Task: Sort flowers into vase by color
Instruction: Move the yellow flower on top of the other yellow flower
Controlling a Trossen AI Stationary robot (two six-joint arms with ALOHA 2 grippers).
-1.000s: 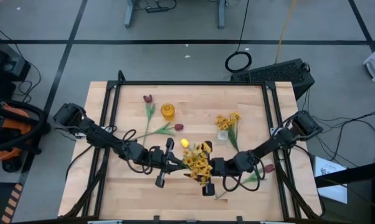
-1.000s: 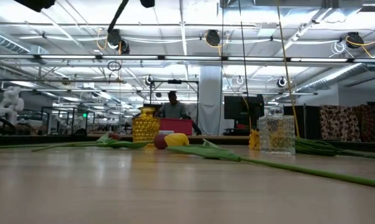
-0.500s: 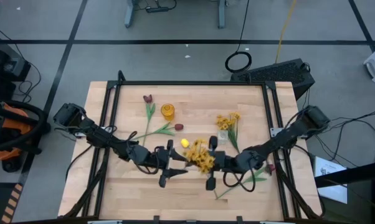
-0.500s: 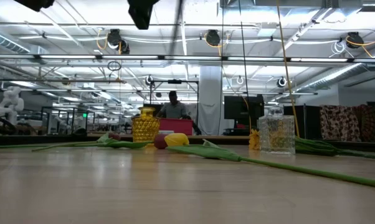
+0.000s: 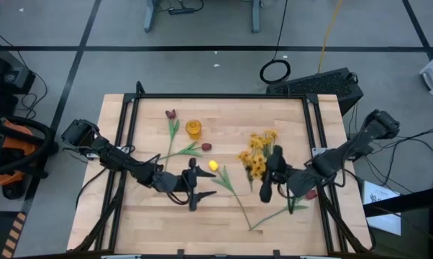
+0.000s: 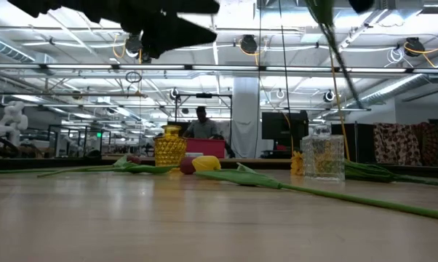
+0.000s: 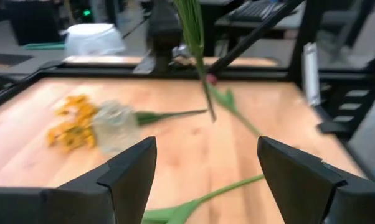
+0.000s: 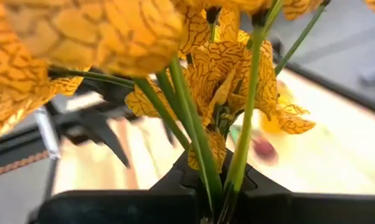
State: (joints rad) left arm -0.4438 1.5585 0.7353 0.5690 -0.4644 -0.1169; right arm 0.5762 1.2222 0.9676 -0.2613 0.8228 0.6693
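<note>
since a second ago the yellow spray point(image 5: 254, 160) has gone from the tabletop's middle toward three o'clock with the right hand point(image 5: 268, 188), and the left hand point(image 5: 193, 193) has let it go and now sits apart.

from the left in the high view: a dark-red tulip point(image 5: 170, 114) lies at about eleven o'clock on the tabletop point(image 5: 224, 111), its stem running toward the near edge. just past it stands the yellow vase point(image 5: 193, 129), with a second dark-red tulip point(image 5: 206, 147) and the yellow tulip point(image 5: 213, 165) lying a little nearer. the left hand hangs at about seven o'clock of centre, fingers spread wide and holding nothing; its wrist view shows both fingers point(image 7: 128, 171) far apart with a green stem on the wood between them.

right of centre, the right hand holds the yellow spray by its stems, blossoms pointing toward twelve o'clock, lifted off the wood; its wrist view shows the stems pinched between the fingers. just beyond, another yellow spray point(image 5: 263, 137) lies beside the clear glass vase point(image 5: 256, 155). a third dark-red bloom point(image 5: 311, 194) peeks out at four o'clock, partly under the arm.

the step in hand looks like carrying the spray to a vase. to do it well, tip the stems downward first, centre them over the vase mouth, lower slowly so the vase does not topple, then release.
</note>
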